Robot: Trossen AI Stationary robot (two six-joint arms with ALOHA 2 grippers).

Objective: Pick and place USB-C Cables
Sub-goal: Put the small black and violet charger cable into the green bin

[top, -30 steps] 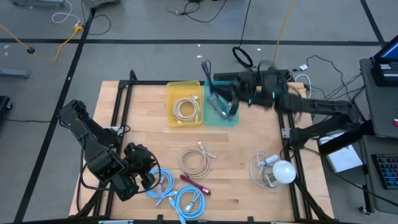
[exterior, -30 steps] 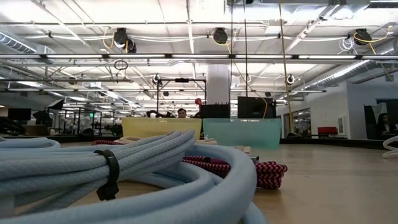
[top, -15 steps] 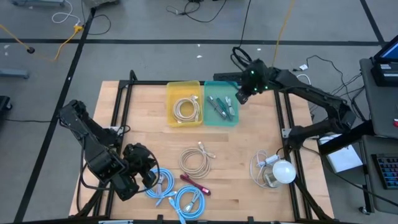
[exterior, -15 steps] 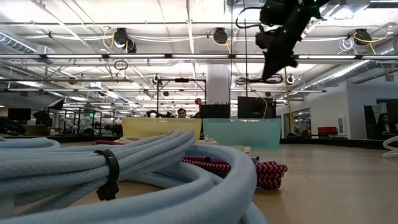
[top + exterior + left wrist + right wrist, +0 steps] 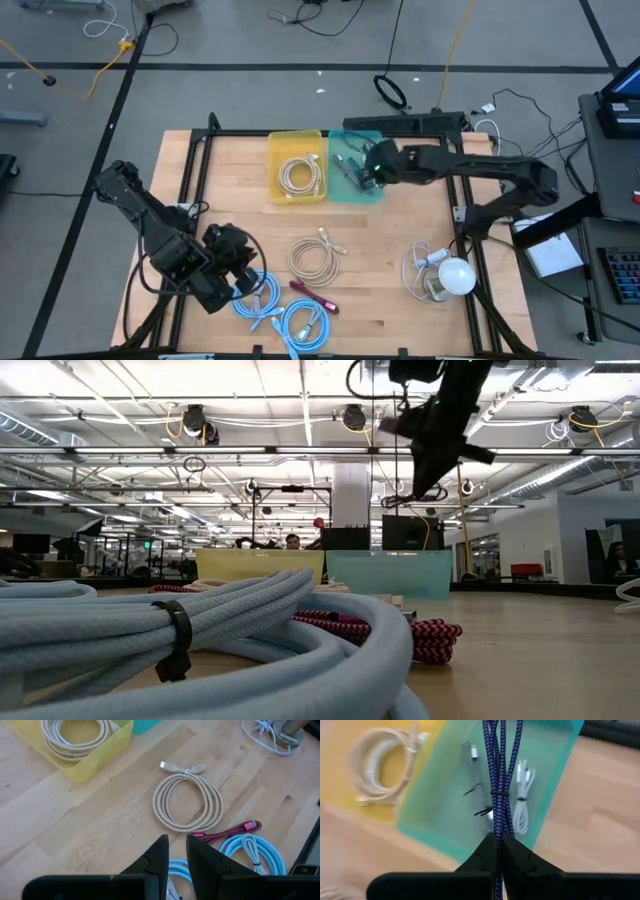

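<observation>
Half a second on, the right arm has swung from the table's far edge to hang over the translucent teal plastic bin (image 5: 353, 178), while the left arm has edged slightly toward the centre of the table. The right gripper (image 5: 498, 839) pinches a purple-and-black braided USB-C cable (image 5: 499, 765), its fingers pressed together on the doubled strands, which run out above the bin. Inside that bin lie a short white cable (image 5: 522, 797) and a dark bundled cable (image 5: 477, 785). At the bin's 9 o'clock, touching it, sits the square yellow plastic bin (image 5: 296, 167), holding a coiled beige cable (image 5: 300, 175).

At the table's 7 o'clock corner, the left gripper (image 5: 177, 851) hovers with its fingers nearly together and nothing between them, just beside two light blue coiled cables (image 5: 285, 312). A short maroon braided cable (image 5: 314, 296) lies at those coils' 1 o'clock. Near the middle of the pale wooden table (image 5: 400, 240) rests a second loose beige coil (image 5: 315, 256), tied at one side, its plugs pointing apart. At the table's 4 o'clock, a clear-white cord with a round white bulb (image 5: 452, 274) lies apart from the cables.

In the low view, the right arm shows high above the two bins.
</observation>
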